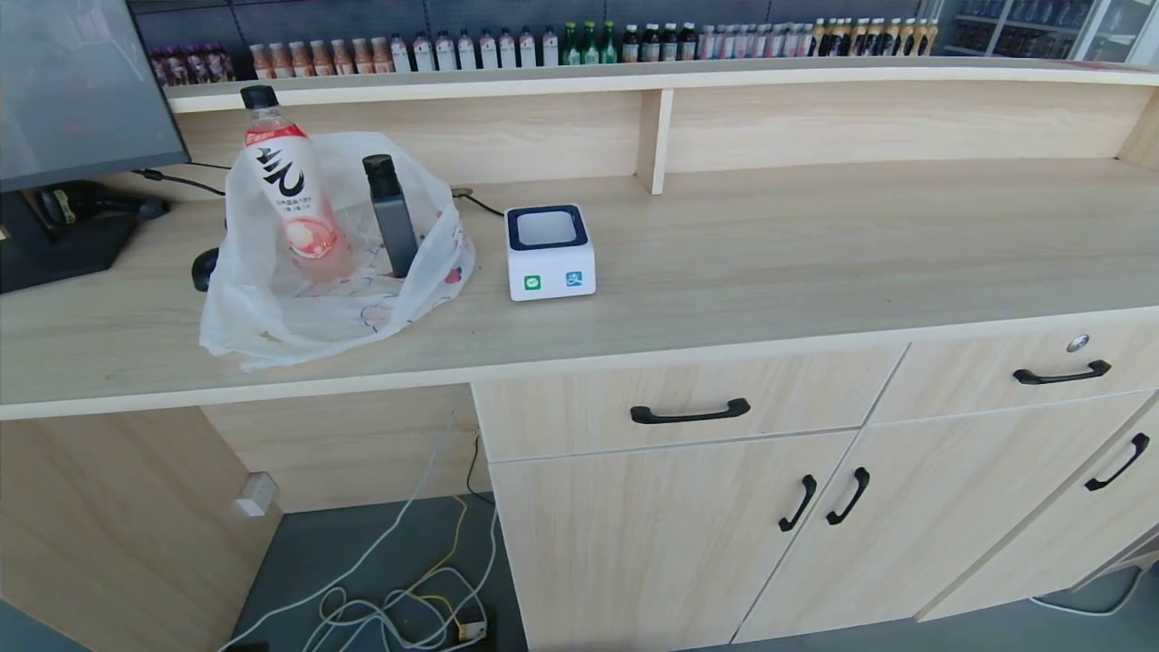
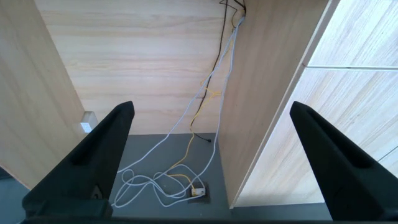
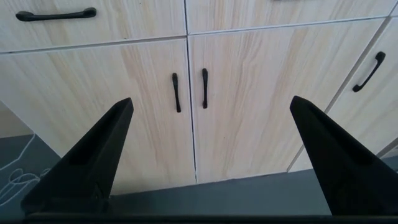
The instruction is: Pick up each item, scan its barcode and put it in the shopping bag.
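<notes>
A translucent white shopping bag [image 1: 272,317] lies open on the wooden counter at the left. Inside it stand a pink drink bottle [image 1: 288,188] with a black cap and a dark grey bottle [image 1: 391,217]. A white barcode scanner box [image 1: 550,251] with a dark-rimmed top sits just right of the bag. My left gripper [image 2: 211,163] hangs open below the counter, over the floor cables in the open bay. My right gripper [image 3: 211,158] is open too, low in front of the cabinet doors. Nothing is between either pair of fingers.
A monitor [image 1: 81,81] and a black handheld device [image 1: 68,213] stand at the far left. A raised shelf with a divider [image 1: 656,136] runs along the counter's back. Drawers and doors with black handles [image 1: 690,414] lie below. Cables [image 2: 168,180] lie on the floor.
</notes>
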Controlling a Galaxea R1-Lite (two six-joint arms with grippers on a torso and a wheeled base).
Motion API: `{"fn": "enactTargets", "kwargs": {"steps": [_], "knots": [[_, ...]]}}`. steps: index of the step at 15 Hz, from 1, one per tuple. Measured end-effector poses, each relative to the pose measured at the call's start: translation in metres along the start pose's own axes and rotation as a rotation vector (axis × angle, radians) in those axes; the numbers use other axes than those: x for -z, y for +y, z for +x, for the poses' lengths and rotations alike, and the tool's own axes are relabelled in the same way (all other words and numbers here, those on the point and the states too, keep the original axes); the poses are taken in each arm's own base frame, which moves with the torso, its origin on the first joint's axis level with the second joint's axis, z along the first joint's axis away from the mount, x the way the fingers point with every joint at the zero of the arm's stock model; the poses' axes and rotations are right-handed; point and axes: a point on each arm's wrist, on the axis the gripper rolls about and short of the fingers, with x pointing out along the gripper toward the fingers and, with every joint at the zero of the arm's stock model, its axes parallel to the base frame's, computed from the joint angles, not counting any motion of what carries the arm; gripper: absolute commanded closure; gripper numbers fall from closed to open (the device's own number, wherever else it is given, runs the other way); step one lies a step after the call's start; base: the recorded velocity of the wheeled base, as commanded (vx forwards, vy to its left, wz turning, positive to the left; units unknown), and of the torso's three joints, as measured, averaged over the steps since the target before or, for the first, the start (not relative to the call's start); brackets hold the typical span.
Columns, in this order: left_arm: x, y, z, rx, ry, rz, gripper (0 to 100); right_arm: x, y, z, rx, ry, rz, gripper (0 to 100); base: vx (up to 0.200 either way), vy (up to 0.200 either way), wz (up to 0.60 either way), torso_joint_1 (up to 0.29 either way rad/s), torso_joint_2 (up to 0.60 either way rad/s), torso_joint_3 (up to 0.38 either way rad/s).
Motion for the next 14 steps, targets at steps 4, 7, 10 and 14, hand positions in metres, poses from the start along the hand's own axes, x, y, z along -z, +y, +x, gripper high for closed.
{"fn": "enactTargets", "kwargs": {"steps": [4, 7, 10, 14], "knots": [[0.0001, 0.0, 0.0, 0.0, 0.001, 0.001, 0, -0.0002, 0.0, 0.0, 0.0, -0.001, 0.0, 0, 0.0, 0.0, 0.0, 0.0, 0.0, 0.0], [0.0001, 0.0, 0.0, 0.0, 0.001, 0.001, 0, -0.0001, 0.0, 0.0, 0.0, -0.001, -0.001, 0, 0.0, 0.0, 0.0, 0.0, 0.0, 0.0], [0.0001, 0.0, 0.0, 0.0, 0.001, 0.001, 0, -0.0001, 0.0, 0.0, 0.001, -0.001, -0.006, 0, 0.0, 0.0, 0.0, 0.0, 0.0, 0.0], [0.0001, 0.0, 0.0, 0.0, 0.001, 0.001, 0, -0.0002, 0.0, 0.0, 0.001, -0.001, -0.003, 0, 0.0, 0.0, 0.3, -0.059, 0.11, 0.052]]}}
